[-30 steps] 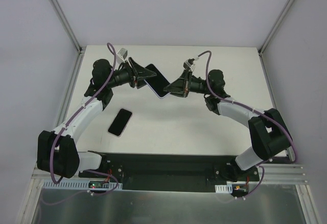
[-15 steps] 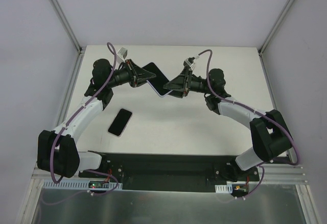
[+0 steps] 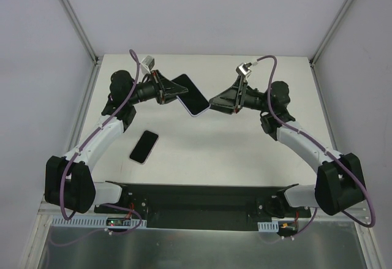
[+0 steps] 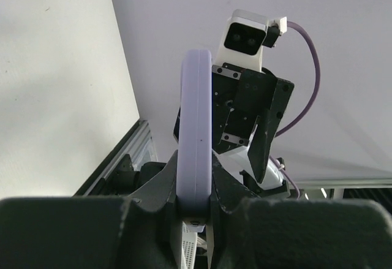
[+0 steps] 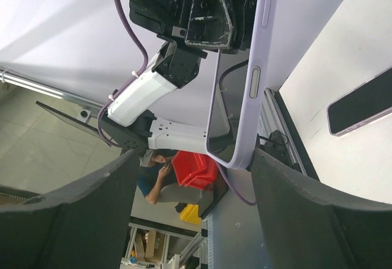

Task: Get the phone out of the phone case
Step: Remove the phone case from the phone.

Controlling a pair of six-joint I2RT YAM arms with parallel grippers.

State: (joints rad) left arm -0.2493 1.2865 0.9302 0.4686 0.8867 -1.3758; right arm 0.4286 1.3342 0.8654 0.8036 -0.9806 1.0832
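- Left gripper (image 3: 177, 91) – clamped tight on one end of the lilac phone case (image 3: 191, 95), holding it in the air over the far middle of the table (image 3: 245, 152), dark face up.
- Right gripper (image 3: 213, 103) – jaws spread wide, gripping nothing; the case's other end lies between its fingers, touching neither.
- A flat dark handset (image 3: 144, 146) lies on the table, near left.

Robotics lab: white table (image 3: 233, 152) between plain panels (image 3: 202, 11) and aluminium frame (image 3: 75, 18), red bin (image 5: 199, 166) beyond.
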